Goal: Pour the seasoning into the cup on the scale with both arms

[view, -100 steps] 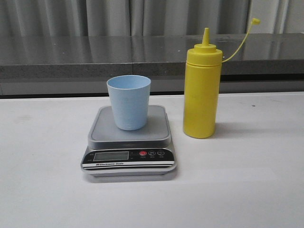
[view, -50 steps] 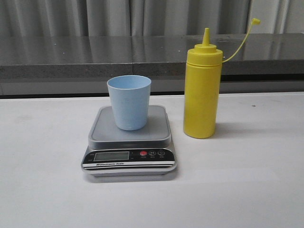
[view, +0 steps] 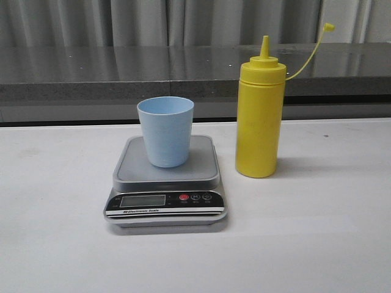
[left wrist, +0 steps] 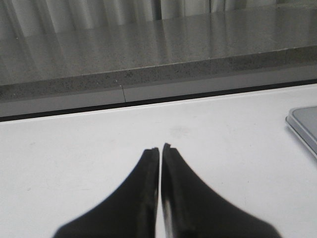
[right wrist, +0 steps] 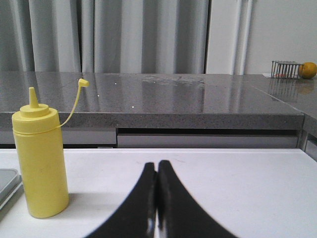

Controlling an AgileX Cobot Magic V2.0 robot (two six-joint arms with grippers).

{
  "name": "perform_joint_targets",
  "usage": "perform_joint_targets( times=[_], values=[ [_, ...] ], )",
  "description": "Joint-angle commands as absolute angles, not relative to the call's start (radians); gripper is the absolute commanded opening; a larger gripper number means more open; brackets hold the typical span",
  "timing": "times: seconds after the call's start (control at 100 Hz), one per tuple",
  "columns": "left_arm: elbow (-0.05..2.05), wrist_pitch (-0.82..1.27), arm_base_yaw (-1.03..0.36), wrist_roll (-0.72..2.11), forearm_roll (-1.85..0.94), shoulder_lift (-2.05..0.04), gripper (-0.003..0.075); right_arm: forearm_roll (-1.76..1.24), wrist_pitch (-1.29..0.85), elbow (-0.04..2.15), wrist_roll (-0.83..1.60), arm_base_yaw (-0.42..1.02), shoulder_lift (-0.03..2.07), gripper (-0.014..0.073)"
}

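Observation:
The pale blue cup (view: 165,130) stands upright on the silver-grey scale (view: 166,183) at the table's middle. The yellow seasoning bottle (view: 259,115) stands upright on the table just right of the scale, nozzle uncapped, cap hanging on its strap (view: 328,27). Neither arm shows in the front view. My left gripper (left wrist: 161,148) is shut and empty over bare table, with a corner of the scale (left wrist: 303,124) to one side. My right gripper (right wrist: 157,164) is shut and empty, with the bottle (right wrist: 39,161) standing apart from it and a scale edge (right wrist: 8,181) beside the bottle.
A white table (view: 317,232) carries everything. Behind it runs a grey stone counter (view: 183,70) with curtains beyond. In the right wrist view a small wire rack (right wrist: 286,69) and an orange fruit (right wrist: 308,69) sit far back on that counter.

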State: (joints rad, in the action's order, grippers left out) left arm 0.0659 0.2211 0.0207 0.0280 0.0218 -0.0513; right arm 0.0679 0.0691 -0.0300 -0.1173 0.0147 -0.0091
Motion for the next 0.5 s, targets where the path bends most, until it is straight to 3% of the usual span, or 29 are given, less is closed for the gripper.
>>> perform_joint_targets(
  times=[0.0,0.14,0.21,0.49],
  values=[
    [0.042,0.114,0.028,0.071,-0.005,-0.031,0.001,0.077,0.144,-0.026,-0.118,0.009,-0.024,-0.006],
    [-0.054,0.092,0.028,0.096,-0.065,0.042,0.001,0.077,0.144,-0.026,-0.118,0.009,-0.024,-0.006],
    [-0.046,0.162,0.034,0.096,-0.065,0.037,0.001,0.077,0.144,-0.026,-0.118,0.009,-0.024,-0.006],
    [-0.049,0.074,0.045,0.096,-0.083,0.04,0.001,0.077,0.144,-0.026,-0.118,0.009,-0.024,-0.006]
  ],
)
